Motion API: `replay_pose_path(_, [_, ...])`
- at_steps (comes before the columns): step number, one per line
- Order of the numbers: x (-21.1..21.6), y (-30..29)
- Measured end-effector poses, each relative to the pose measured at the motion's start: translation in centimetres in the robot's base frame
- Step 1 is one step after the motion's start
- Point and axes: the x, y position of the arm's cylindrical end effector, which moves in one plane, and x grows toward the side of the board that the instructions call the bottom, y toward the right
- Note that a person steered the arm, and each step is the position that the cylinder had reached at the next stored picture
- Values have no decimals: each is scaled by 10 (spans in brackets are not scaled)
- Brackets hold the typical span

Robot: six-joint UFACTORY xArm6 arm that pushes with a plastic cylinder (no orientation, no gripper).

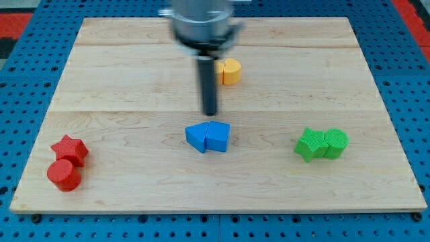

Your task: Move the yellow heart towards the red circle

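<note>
The yellow heart [230, 70] lies at the upper middle of the wooden board, partly hidden by the rod on its left side. The red circle [64, 175] lies at the lower left, touching the red star [70, 150] just above it. My tip [210, 112] is below and left of the yellow heart, a short way from it, and just above the blue blocks.
Two blue blocks [207, 136] sit together at the board's middle, just below my tip. A green star [310, 144] and a green circle [335, 143] touch at the right. The board [134, 81] rests on a blue pegboard surface.
</note>
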Motion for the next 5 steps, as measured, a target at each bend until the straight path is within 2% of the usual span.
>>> replay_pose_path(1, [-40, 86])
replay_pose_path(2, [-103, 95])
replay_pose_path(3, [-109, 51])
replay_pose_path(5, [-95, -24])
